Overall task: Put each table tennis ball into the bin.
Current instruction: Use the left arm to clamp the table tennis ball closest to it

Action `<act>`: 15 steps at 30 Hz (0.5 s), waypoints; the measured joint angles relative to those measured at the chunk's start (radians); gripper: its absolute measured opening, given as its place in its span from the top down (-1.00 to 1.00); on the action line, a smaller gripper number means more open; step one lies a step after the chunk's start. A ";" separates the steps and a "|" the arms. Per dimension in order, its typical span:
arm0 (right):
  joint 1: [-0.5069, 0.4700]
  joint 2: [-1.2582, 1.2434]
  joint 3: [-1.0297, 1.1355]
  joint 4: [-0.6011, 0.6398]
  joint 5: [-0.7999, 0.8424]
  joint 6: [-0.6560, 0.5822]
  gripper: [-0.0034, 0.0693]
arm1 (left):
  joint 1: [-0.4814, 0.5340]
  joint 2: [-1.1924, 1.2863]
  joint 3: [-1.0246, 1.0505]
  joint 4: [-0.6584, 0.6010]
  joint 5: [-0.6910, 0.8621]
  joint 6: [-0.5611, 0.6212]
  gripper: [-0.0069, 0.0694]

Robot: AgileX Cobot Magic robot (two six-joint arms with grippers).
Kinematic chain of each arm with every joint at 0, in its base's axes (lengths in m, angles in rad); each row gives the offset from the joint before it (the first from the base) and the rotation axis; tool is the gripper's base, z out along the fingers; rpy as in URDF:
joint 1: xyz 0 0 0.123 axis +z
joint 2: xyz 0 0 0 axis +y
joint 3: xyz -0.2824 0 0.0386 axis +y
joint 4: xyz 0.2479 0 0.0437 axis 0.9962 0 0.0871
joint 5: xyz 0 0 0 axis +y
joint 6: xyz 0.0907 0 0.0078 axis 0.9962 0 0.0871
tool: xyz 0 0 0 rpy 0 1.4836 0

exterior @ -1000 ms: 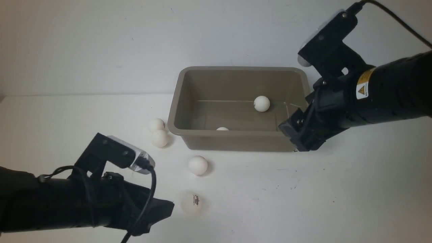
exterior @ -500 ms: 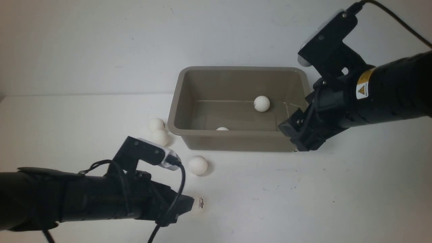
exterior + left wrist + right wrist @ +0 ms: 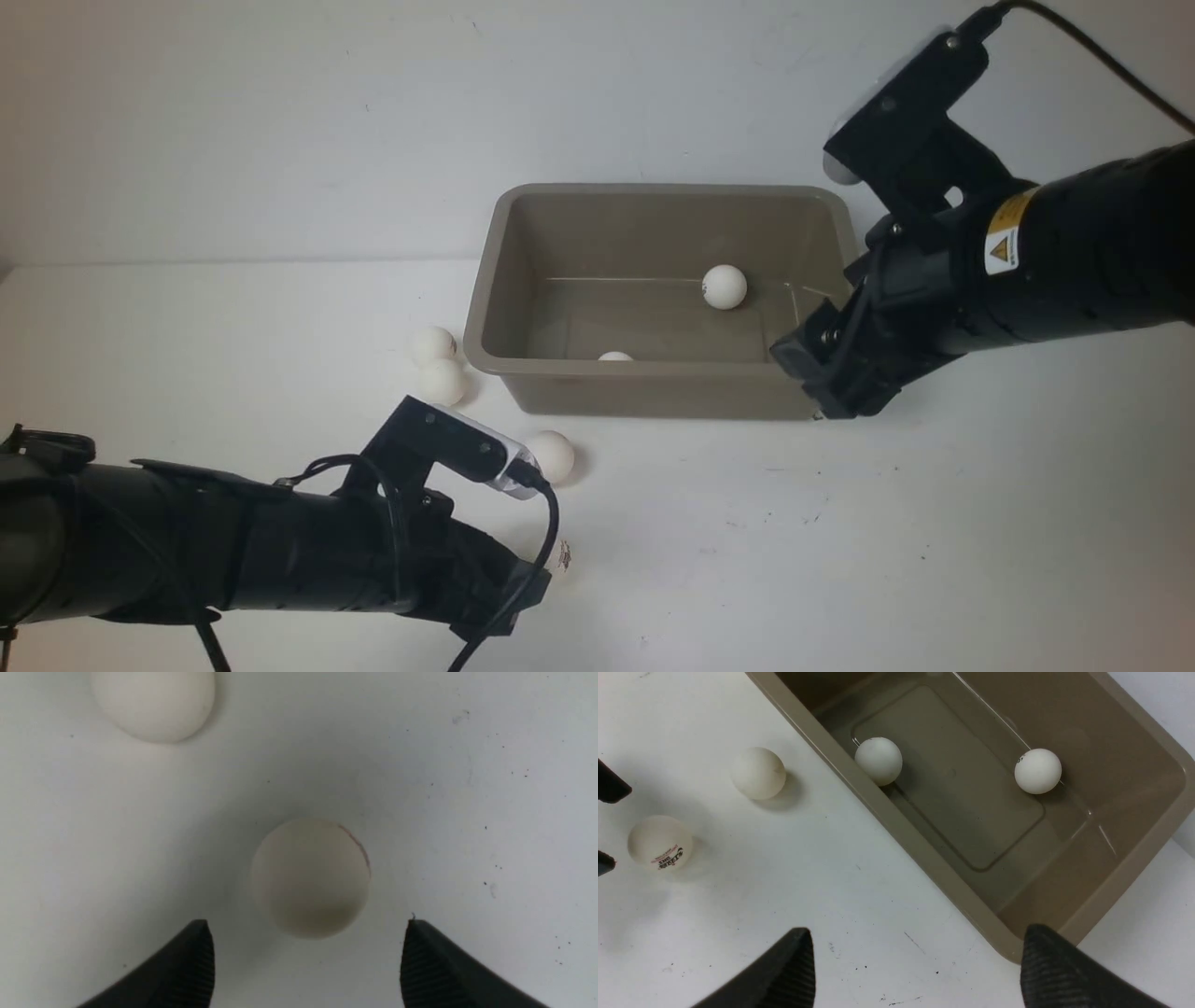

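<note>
Front view: your left gripper point(image 3: 534, 581) sits low at the bin's point(image 3: 653, 375) 7 o'clock, hiding most of the logo ball point(image 3: 563, 557). Three loose balls point(image 3: 442, 382) lie between its 7 and 9, and two balls point(image 3: 724, 286) are inside.

Left wrist: fingers point(image 3: 187, 970) spread, pinching nothing, ball just ahead of the tips (lined up to straddle it, I'd guess).

Right wrist: your right gripper point(image 3: 915, 970) hangs spread and empty above the bin's corner, probably parked clear.

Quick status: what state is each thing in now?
bin: upright, two balls inside
balls inside: lying on its floor
pair of balls: on table, left of bin
single ball: on table, before bin
logo ball: on table, ungripped
left gripper: open, tips at logo ball
right gripper: open, empty
</note>
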 joint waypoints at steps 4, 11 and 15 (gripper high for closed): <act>0.000 0.000 0.000 0.000 0.000 0.000 -0.56 | -0.007 0.000 -0.034 -0.001 0.001 0.000 -0.45; 0.000 0.000 0.000 0.000 0.000 0.000 -0.56 | -0.049 0.009 -0.067 -0.001 -0.026 -0.008 -0.45; 0.000 0.000 0.000 0.000 0.000 0.000 -0.56 | -0.054 0.026 -0.067 -0.001 -0.056 -0.009 -0.45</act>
